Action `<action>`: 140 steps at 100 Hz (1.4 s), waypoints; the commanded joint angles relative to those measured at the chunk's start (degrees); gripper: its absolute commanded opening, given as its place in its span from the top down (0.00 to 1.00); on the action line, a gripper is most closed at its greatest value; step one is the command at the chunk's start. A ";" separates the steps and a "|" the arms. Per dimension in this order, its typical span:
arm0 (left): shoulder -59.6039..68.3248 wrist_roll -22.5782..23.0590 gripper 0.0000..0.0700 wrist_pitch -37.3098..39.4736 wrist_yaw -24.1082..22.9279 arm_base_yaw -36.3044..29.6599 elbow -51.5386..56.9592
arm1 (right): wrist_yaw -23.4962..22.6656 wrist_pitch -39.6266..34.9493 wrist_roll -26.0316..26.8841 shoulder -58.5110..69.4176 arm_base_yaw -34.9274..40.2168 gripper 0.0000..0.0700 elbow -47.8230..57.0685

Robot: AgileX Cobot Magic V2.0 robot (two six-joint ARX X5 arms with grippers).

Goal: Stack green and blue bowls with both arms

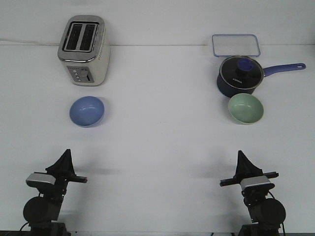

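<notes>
Both arms sit at the bench's near edge, left fingers (pixel 66 156) and right fingers (pixel 240 158) seemingly pinched narrow, empty. Blue bowl (pixel 86 110) sits before the toaster (pixel 84 50); green bowl (pixel 245 108) touches the saucepan (pixel 239 75), so a grasp there risks knocking it.

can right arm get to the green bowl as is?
Probably yes. The right gripper has bare table between it and the green bowl; the saucepan sits just behind the bowl, not in the way.

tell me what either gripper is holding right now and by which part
Nothing is held. The left gripper and right gripper sit apart from the blue bowl and green bowl.
</notes>
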 commanded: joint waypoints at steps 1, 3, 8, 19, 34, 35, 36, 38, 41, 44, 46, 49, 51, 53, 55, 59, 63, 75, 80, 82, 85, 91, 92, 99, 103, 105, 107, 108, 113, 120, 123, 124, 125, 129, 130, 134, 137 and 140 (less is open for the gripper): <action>-0.11 0.09 0.98 0.59 0.09 0.07 -1.11 | 0.20 0.59 0.17 -0.04 0.04 1.00 -0.20; -0.11 0.09 0.98 0.57 0.09 0.07 -1.11 | 0.20 0.59 0.17 -0.04 0.04 1.00 -0.20; -0.11 0.09 0.98 0.59 0.09 0.07 -1.11 | 0.17 0.61 0.22 -0.04 0.04 1.00 -0.20; -0.11 0.09 0.98 0.59 0.09 0.07 -1.11 | 0.13 0.59 0.24 -0.04 0.04 1.00 -0.20; -0.11 0.09 0.98 0.59 0.09 0.07 -1.11 | -0.09 1.22 0.46 -0.04 0.04 1.00 0.00; -0.11 0.09 0.98 0.59 0.09 0.07 -1.11 | -0.11 1.22 0.52 -0.04 0.04 1.00 0.07; -0.11 0.09 0.98 0.59 0.09 0.07 -1.11 | -0.09 1.22 0.61 -0.04 0.04 1.00 0.13; -0.11 0.09 0.98 0.59 0.09 0.07 -1.11 | -0.09 1.20 0.87 -0.04 0.04 1.00 0.33; -0.11 0.09 0.98 0.59 0.09 0.07 -1.11 | -0.07 1.16 1.36 -0.04 0.04 1.00 0.70; -0.11 0.09 0.98 0.59 0.09 0.07 -1.11 | -0.02 1.03 1.81 -0.02 0.04 1.00 1.18; -0.11 0.09 0.98 0.59 0.09 0.07 -1.11 | -0.04 0.79 2.12 -0.02 0.04 1.00 1.62; -0.11 0.09 0.98 0.57 0.09 0.07 -1.11 | -0.02 0.24 2.54 0.02 0.04 1.00 2.40; -0.11 0.09 0.98 0.59 0.09 0.07 -1.11 | 0.00 -0.28 2.80 0.02 0.04 1.00 2.99; -0.11 0.09 0.98 0.59 0.09 0.07 -1.11 | 0.00 -0.85 3.10 0.02 0.04 1.00 3.61; -0.11 0.09 0.98 0.59 0.09 0.07 -1.11 | 0.02 -1.46 3.43 0.04 0.04 1.00 4.28; -0.11 0.09 0.98 0.59 0.09 0.07 -1.11 | 0.02 -2.86 3.96 0.26 0.04 1.00 5.66; -0.11 0.09 0.98 0.59 0.09 0.07 -1.11 | 0.07 -4.57 4.79 0.79 0.04 1.00 7.26; -0.11 0.09 0.98 0.57 0.09 0.07 -1.11 | 0.24 -11.23 5.33 3.93 0.04 1.00 13.49; -0.11 0.09 0.98 0.59 0.09 0.07 -1.11 | 0.22 -13.92 5.33 6.21 0.04 1.00 16.48; -0.11 0.09 0.98 0.59 0.09 0.07 -1.11 | 0.22 -15.04 5.31 7.19 0.04 1.00 17.73; -0.11 0.09 0.98 0.57 0.09 0.07 -1.11 | 0.20 -16.68 5.31 8.81 0.04 1.00 19.67; -0.11 0.09 0.98 0.59 0.09 0.07 -1.11 | 0.20 -20.13 5.27 12.48 0.04 1.00 23.89; -0.11 0.09 0.98 0.59 0.09 0.07 -1.11 | 0.20 -20.76 5.27 13.14 0.04 1.00 24.61; -0.11 0.09 0.98 0.57 0.09 0.07 -1.11 | 0.20 -25.97 5.05 17.97 0.04 1.00 30.03; -0.11 0.09 0.98 0.57 0.09 0.07 -1.11 | 0.20 -29.48 4.83 20.87 0.04 1.00 33.31; -0.11 0.09 0.98 0.59 0.09 0.07 -1.11 | 0.22 -31.23 4.76 22.34 0.04 1.00 34.95; -0.11 0.09 0.98 0.59 0.09 0.07 -1.11 | 0.20 -33.00 4.70 23.80 0.04 1.00 36.57; -0.11 0.09 0.98 0.59 0.09 0.07 -1.11 | 0.20 -33.90 4.66 24.52 0.04 1.00 37.40; -0.11 0.09 0.98 0.57 0.09 0.07 -1.11 | 0.22 -37.97 4.63 28.06 0.04 1.00 41.33; -0.11 0.09 0.98 0.59 0.09 0.07 -1.11 | 0.20 -42.69 4.66 32.54 0.04 1.00 46.27; -0.11 0.09 0.98 0.59 0.09 0.07 -1.11 | 0.20 -44.24 4.66 34.18 0.04 1.00 48.06; -0.11 0.09 0.98 0.59 0.09 0.07 -1.11 | 0.20 -44.70 4.66 34.71 0.04 1.00 48.65; -0.11 0.09 0.98 0.59 0.09 0.07 -1.11 | 0.20 -45.13 4.66 35.26 0.04 1.00 49.24; -0.11 0.09 0.98 0.59 0.09 0.07 -1.11 | 0.20 -46.53 4.66 37.09 0.04 1.00 51.23; -0.11 0.09 0.98 0.59 0.09 0.07 -1.11 | 0.20 -46.82 4.66 37.55 0.04 1.00 51.71; -0.11 0.09 0.98 0.59 0.09 0.07 -1.11 | 0.20 -47.52 4.66 39.23 0.04 1.00 53.22; -0.11 0.09 0.98 0.59 0.09 0.07 -1.11 | 0.15 -47.74 4.68 40.41 0.04 1.00 54.16; -0.11 0.09 0.98 0.57 0.09 0.07 -1.11 | 0.00 -47.93 4.68 41.40 0.04 1.00 54.90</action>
